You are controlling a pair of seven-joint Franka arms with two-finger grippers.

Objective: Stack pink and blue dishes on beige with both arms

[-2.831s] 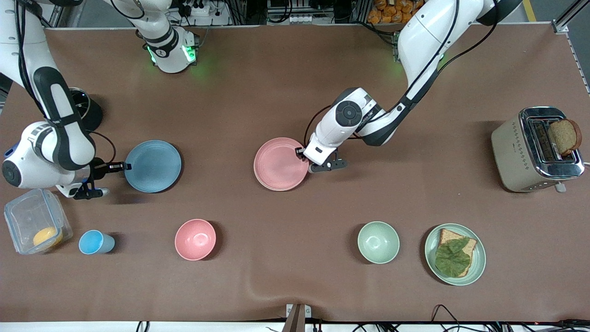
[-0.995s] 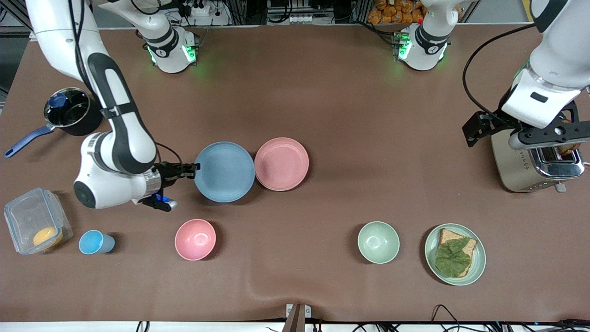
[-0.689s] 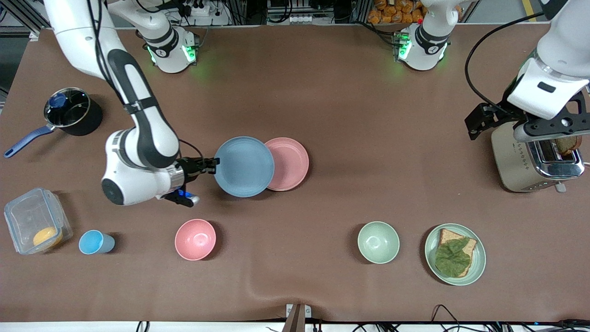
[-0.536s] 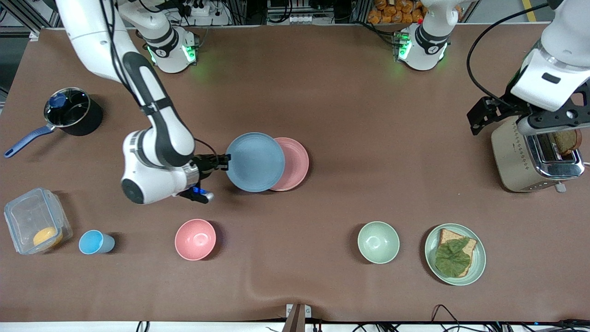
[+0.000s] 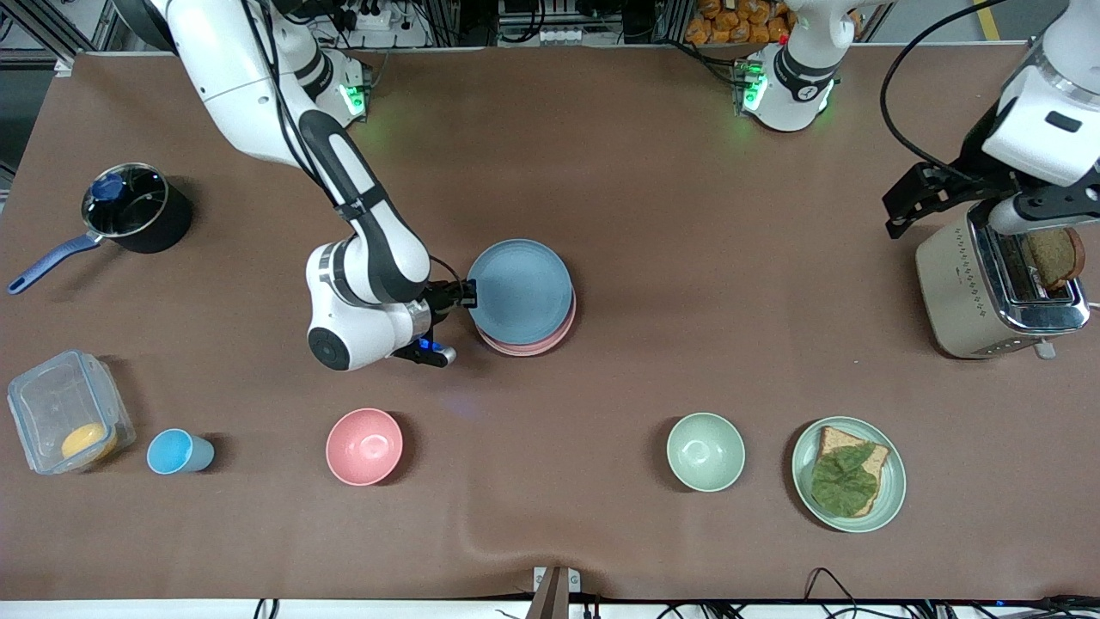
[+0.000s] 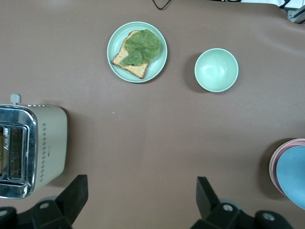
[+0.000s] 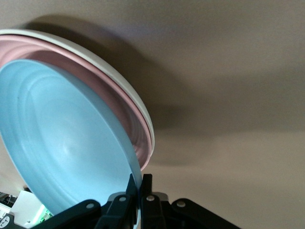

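Observation:
The light blue plate (image 5: pixel 519 291) hangs tilted over the pink plate (image 5: pixel 543 343) in the middle of the table. My right gripper (image 5: pixel 468 294) is shut on the blue plate's rim, on the edge toward the right arm's end. In the right wrist view the right gripper (image 7: pixel 141 179) pinches the blue plate (image 7: pixel 62 143), with the pink plate (image 7: pixel 95 81) under it. A cream-beige rim (image 7: pixel 97 56) shows beneath the pink plate. The front view shows nothing of the beige plate. My left gripper (image 5: pixel 1035 206) waits open, high over the toaster, empty (image 6: pixel 141 200).
Nearer the camera stand a pink bowl (image 5: pixel 363 446), a blue cup (image 5: pixel 176 452), a green bowl (image 5: pixel 705 451) and a green plate with bread (image 5: pixel 848 474). A toaster (image 5: pixel 997 279) sits at the left arm's end. A saucepan (image 5: pixel 129 211) and a clear container (image 5: pixel 69 421) sit at the right arm's end.
The right arm carried the blue plate from the right arm's end until it hangs over the pink plate. The left arm let go of the pink plate and withdrew above the toaster.

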